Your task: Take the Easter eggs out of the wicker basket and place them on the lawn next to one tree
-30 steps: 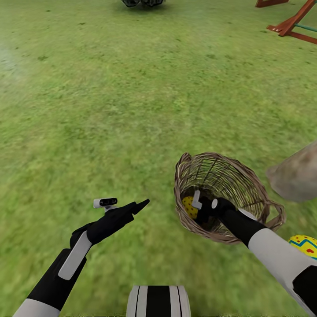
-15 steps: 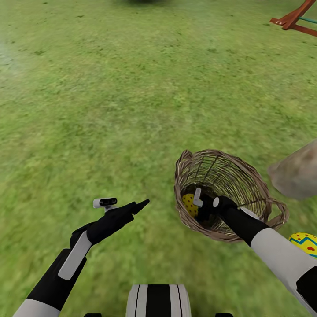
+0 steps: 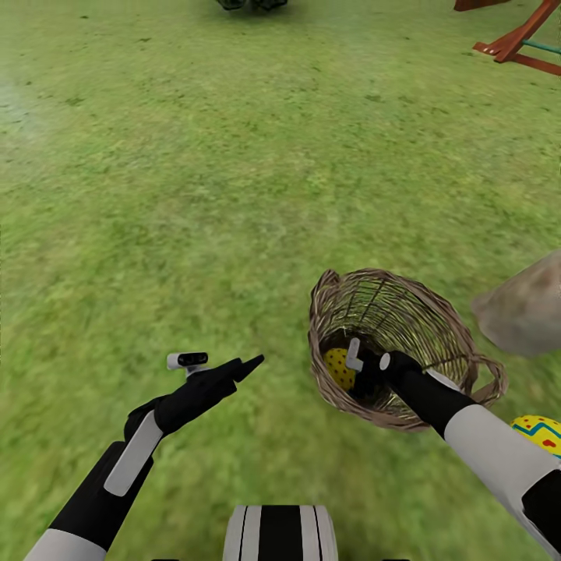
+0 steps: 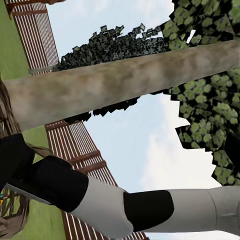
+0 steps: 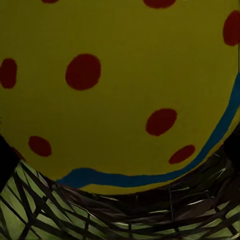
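Observation:
The brown wicker basket (image 3: 421, 327) stands upright on the lawn (image 3: 195, 195), its mouth facing up. My right gripper (image 3: 352, 380) reaches inside it, open, with a yellow red-dotted Easter egg (image 3: 336, 368) between its fingers. In the right wrist view that egg (image 5: 115, 90) sits very close, dark fingertips (image 5: 6, 160) at its sides, basket weave (image 5: 125, 220) beneath. A second Easter egg (image 3: 539, 435) with zigzag bands lies on the grass beside my right forearm. The tree trunk (image 3: 523, 308) rises just right of the basket. My left gripper (image 3: 248, 363) hovers open over bare grass, holding nothing.
A red-brown play frame (image 3: 518, 39) stands at the far right and a dark object (image 3: 249, 4) at the far edge of the lawn. The left wrist view looks across the tree trunk (image 4: 125, 82), leaves (image 4: 210, 100) and slatted fence (image 4: 35, 35).
The head view dipped and came back; basket, eggs and both arms stand where they were.

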You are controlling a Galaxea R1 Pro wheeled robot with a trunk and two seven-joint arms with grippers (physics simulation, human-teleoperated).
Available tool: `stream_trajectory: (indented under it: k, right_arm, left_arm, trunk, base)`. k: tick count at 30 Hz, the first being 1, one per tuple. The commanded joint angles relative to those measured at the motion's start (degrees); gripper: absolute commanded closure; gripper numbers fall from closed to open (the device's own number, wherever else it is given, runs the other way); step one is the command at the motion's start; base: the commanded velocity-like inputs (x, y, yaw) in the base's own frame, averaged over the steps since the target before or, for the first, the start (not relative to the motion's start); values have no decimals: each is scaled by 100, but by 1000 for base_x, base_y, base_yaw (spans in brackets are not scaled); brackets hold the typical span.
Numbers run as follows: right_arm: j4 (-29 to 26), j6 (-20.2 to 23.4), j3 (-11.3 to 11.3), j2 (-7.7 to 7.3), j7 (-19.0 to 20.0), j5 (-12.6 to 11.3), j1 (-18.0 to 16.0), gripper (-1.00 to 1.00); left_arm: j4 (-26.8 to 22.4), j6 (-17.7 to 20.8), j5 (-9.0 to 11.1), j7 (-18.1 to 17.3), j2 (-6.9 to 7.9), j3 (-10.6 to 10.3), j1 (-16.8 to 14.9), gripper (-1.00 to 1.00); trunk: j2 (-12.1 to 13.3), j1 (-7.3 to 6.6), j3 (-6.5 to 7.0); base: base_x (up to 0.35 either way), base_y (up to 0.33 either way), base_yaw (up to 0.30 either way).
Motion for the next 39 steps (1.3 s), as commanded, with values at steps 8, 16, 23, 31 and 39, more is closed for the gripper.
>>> stream_trajectory:
  k: [8,16,23,31,39]
  right_arm:
    - [-36,42,17,-6,34,29,3,100]
    - [-33,42,24,-6,38,29,3,100]
    - [-32,42,17,-26,36,22,3,100]
    - [-71,68,1,-136,29,20,3,100]
    - [-86,103,-1,-334,33,21,-15,100]
  left_arm:
    - [0,50,61,3,6,-13,-4,-100]
    - [17,50,86,-9,6,-13,-4,-100]
    - [25,43,86,-26,14,-13,-3,-100]
    - [17,57,65,3,6,-13,-4,-100]
    - [17,66,37,12,14,-3,-4,-100]
  trunk:
    - [5,-10,84]
    - [5,-10,84]
    - [5,-10,84]
    - [14,-28,239]
    - [25,-48,416]
  base:
    - [0,0,0]
    - [-49,0,0]
    - [-137,0,0]
    - [0,0,0]
    - [0,0,0]
